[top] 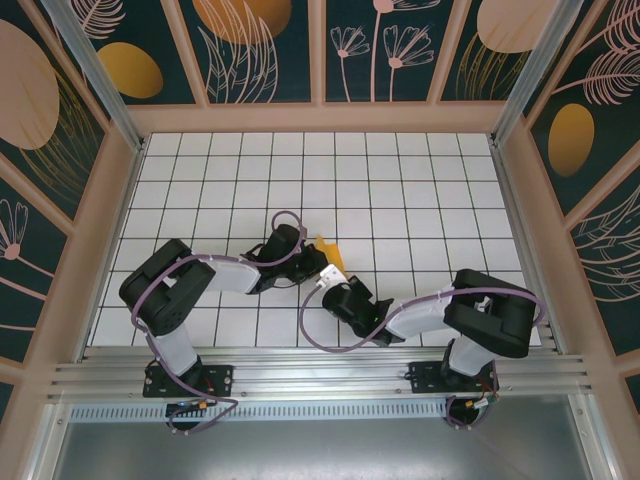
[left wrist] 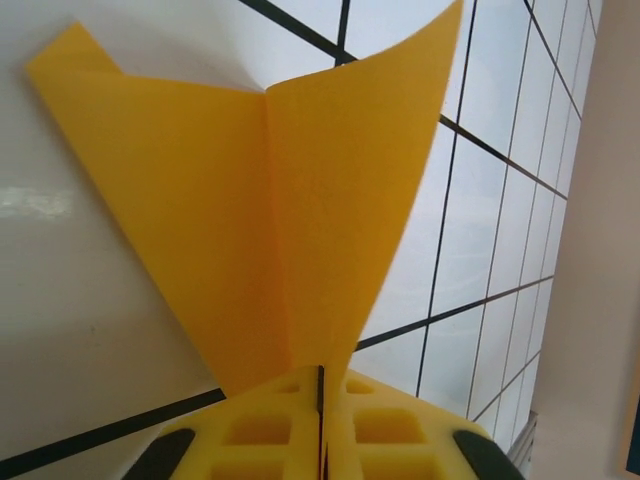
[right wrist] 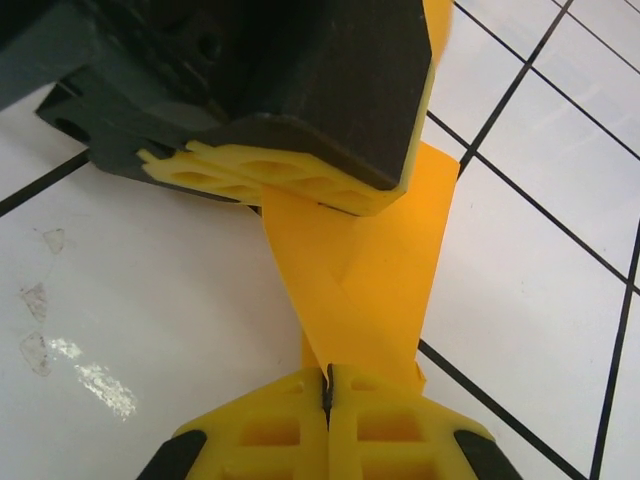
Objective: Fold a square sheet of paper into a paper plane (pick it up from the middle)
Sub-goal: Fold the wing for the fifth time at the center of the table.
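Observation:
The orange-yellow sheet of paper [top: 328,248] is folded into a pointed paper plane shape with a centre crease and hangs just above the white grid table [top: 420,190]. In the left wrist view its two wings [left wrist: 300,200] fan up and away from my left gripper [left wrist: 322,375], which is shut on the narrow end. In the right wrist view my right gripper [right wrist: 327,378] is shut on the other end of the paper [right wrist: 370,270], and the left gripper [right wrist: 290,185] pinches it from the far side. In the top view the left gripper [top: 316,262] and the right gripper [top: 328,274] meet at the paper.
The table is ringed by wooden-framed walls [top: 100,200] with a dark leaf and orange oval pattern. An aluminium rail [top: 320,375] runs along the near edge, where both arm bases sit. Purple cables [top: 310,330] loop beside the arms.

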